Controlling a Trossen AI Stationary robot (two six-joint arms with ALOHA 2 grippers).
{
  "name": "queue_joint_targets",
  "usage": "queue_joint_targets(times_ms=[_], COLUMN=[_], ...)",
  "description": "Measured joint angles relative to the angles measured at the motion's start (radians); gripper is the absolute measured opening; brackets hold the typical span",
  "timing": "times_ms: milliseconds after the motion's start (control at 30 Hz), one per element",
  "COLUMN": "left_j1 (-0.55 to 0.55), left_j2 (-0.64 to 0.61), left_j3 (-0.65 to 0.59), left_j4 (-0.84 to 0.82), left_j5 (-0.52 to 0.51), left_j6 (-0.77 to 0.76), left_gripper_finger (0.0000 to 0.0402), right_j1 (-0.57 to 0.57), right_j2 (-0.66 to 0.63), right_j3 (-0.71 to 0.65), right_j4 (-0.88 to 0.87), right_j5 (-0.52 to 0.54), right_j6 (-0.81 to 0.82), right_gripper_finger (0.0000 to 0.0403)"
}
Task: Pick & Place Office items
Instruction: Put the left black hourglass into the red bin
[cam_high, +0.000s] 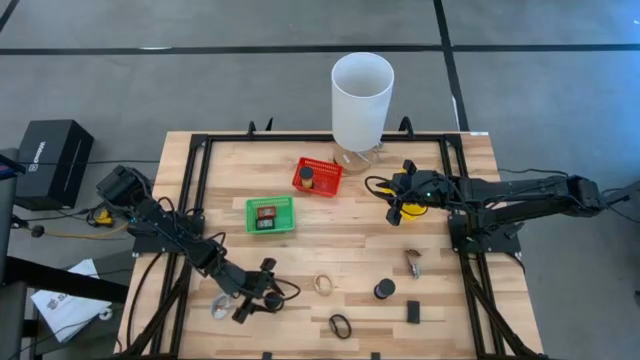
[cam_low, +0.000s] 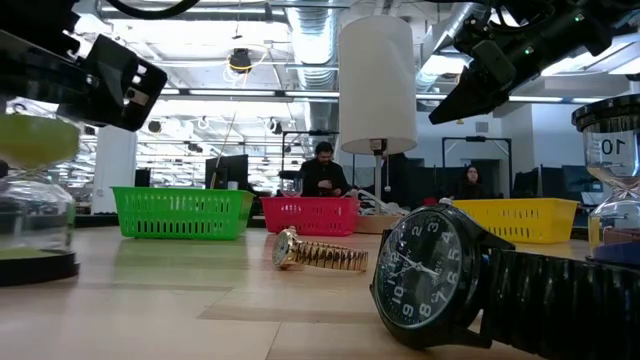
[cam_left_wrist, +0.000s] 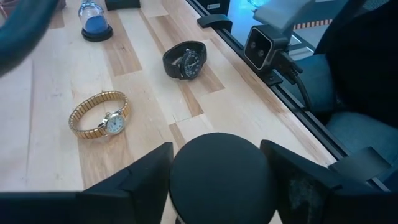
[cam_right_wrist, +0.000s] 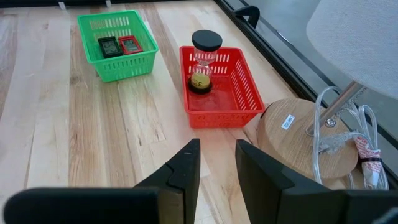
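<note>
An hourglass with a black top cap (cam_left_wrist: 222, 174) and green sand (cam_low: 35, 200) stands near the table's front left. My left gripper (cam_left_wrist: 216, 149) (cam_high: 262, 290) has one finger on each side of it. A gold watch (cam_left_wrist: 101, 115), a black watch (cam_left_wrist: 185, 60) and a blue-sand hourglass (cam_left_wrist: 94, 18) lie farther right on the wood. My right gripper (cam_right_wrist: 217, 155) (cam_high: 398, 205) hangs in the air at the right, above a yellow basket (cam_low: 520, 220). Its fingers are a little apart with nothing between them. My left gripper has the hourglass between its two fingers (cam_left_wrist: 149, 171), close under the black top cap (cam_left_wrist: 186, 186), and the cap hides the place of contact. The fingers come slanting down from the table's left. The hourglass stands upright with its black base (cam_low: 30, 265) on the table.
A red basket (cam_right_wrist: 211, 118) holds another hourglass. A green basket (cam_right_wrist: 93, 28) holds two small rectangular pieces. A tall white lamp (cam_high: 360, 100) stands at the far edge. A small black box (cam_high: 412, 312) and a silvery piece (cam_high: 413, 265) lie at the front right.
</note>
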Motion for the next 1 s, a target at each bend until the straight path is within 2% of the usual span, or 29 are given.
queue_joint_targets(times_ms=[167, 400, 633, 767, 867, 1000], left_j1=[0.021, 0.038, 0.089, 0.132, 0.162, 0.215], left_j2=[0.0, 0.0, 0.0, 0.0, 0.0, 0.0], left_j3=[0.0, 0.0, 0.0, 0.001, 0.001, 0.001], left_j4=[0.0, 0.005, 0.036, 0.038, 0.042, 0.05], left_j5=[0.0, -0.001, -0.001, -0.001, -0.001, 0.025], left_j6=[-0.003, 0.011, 0.077, 0.083, 0.151, 0.23], left_gripper_finger=[0.0211, 0.0229, 0.0206, 0.0218, 0.0225, 0.0211], right_j1=[0.0, 0.0, 0.0, 0.0, 0.0, 0.0], right_j2=[0.0, 0.0, 0.0, 0.0, 0.0, 0.0], right_j3=[0.0, 0.0, 0.0, 0.0, 0.0, 0.0], right_j4=[0.0, 0.0, 0.0, 0.0, 0.0, 0.0], right_j5=[0.0, 0.0, 0.0, 0.0, 0.0, 0.0], right_j6=[0.0, 0.0, 0.0, 0.0, 0.0, 0.0], right_gripper_finger=[0.0093, 0.0093, 0.0093, 0.0093, 0.0093, 0.0093])
